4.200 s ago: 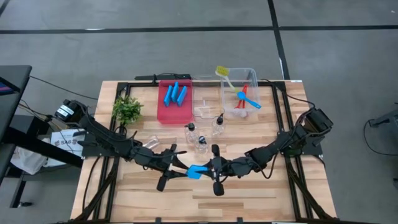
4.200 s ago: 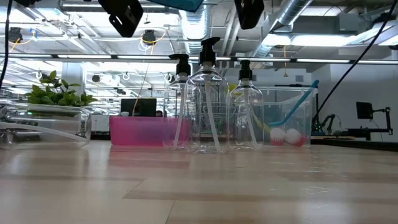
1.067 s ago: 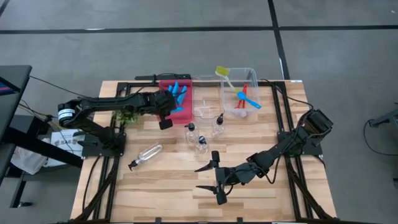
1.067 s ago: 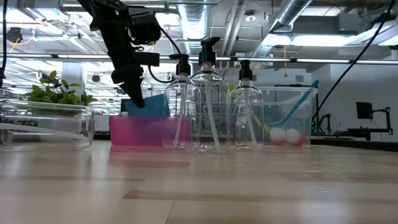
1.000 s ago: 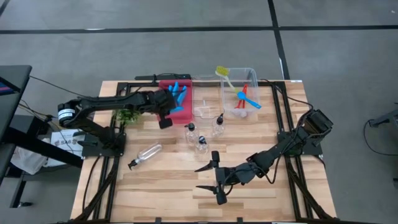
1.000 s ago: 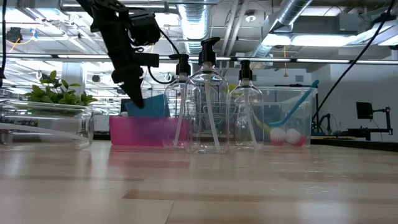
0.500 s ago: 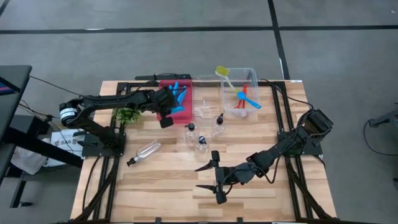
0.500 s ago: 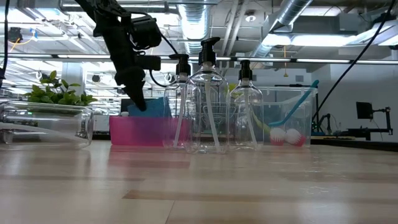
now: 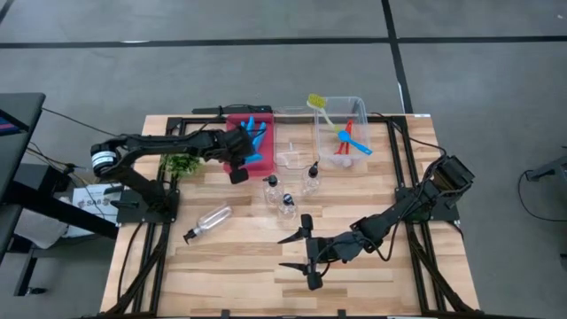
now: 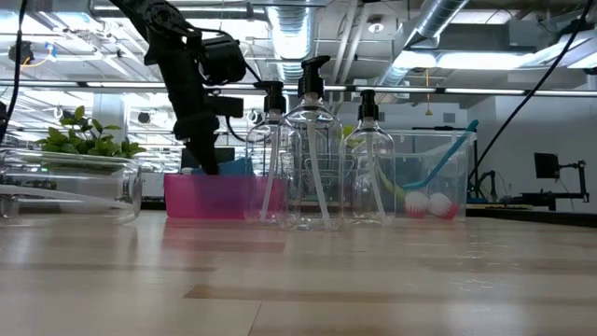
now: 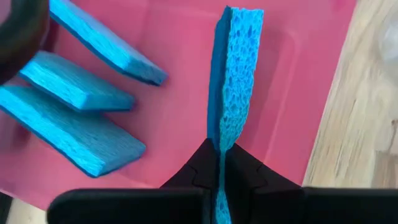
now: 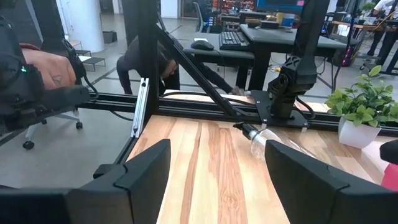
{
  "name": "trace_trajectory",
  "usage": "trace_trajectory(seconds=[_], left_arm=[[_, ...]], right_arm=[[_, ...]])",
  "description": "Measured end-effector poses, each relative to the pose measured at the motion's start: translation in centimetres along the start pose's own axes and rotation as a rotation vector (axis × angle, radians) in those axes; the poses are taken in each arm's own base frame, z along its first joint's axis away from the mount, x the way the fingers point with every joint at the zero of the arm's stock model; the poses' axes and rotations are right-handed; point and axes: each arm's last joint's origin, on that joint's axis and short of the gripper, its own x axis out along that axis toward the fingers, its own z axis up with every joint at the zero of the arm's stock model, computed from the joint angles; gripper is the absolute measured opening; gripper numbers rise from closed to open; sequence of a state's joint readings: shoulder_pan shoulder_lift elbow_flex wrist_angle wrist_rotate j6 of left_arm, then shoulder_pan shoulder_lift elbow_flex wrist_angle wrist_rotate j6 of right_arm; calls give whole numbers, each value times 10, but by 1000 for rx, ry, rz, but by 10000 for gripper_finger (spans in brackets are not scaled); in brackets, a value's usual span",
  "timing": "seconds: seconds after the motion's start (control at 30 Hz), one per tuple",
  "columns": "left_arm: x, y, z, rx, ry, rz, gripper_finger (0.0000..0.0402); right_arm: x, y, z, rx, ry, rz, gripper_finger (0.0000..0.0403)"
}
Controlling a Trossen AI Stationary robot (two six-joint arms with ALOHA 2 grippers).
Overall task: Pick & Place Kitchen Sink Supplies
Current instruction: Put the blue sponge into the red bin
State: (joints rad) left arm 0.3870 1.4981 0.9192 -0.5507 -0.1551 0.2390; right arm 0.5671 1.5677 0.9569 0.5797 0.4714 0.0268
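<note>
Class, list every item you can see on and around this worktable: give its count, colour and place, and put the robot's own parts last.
Sponges: four, bright blue; three lying in the red tray, one held on edge over it.
Pump bottles: four, clear with black tops; three upright mid-table, one lying at left.
Brushes: yellow-green, red, blue; in the clear bin at back.
Plant: one, green, back left.
Left gripper: shut on the fourth sponge.
Right gripper: open, over the front of the table.
</note>
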Motion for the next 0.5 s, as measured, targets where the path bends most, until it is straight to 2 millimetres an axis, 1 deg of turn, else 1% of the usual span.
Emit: trace_trajectory(seconds=[0.37, 0.5], left_arm=[[18, -3, -1, 21, 59, -14, 16], [17, -3, -1, 25, 56, -11, 17]], right_arm=[[0, 0, -1, -3, 6, 0, 255], [0, 0, -1, -3, 6, 0, 255]])
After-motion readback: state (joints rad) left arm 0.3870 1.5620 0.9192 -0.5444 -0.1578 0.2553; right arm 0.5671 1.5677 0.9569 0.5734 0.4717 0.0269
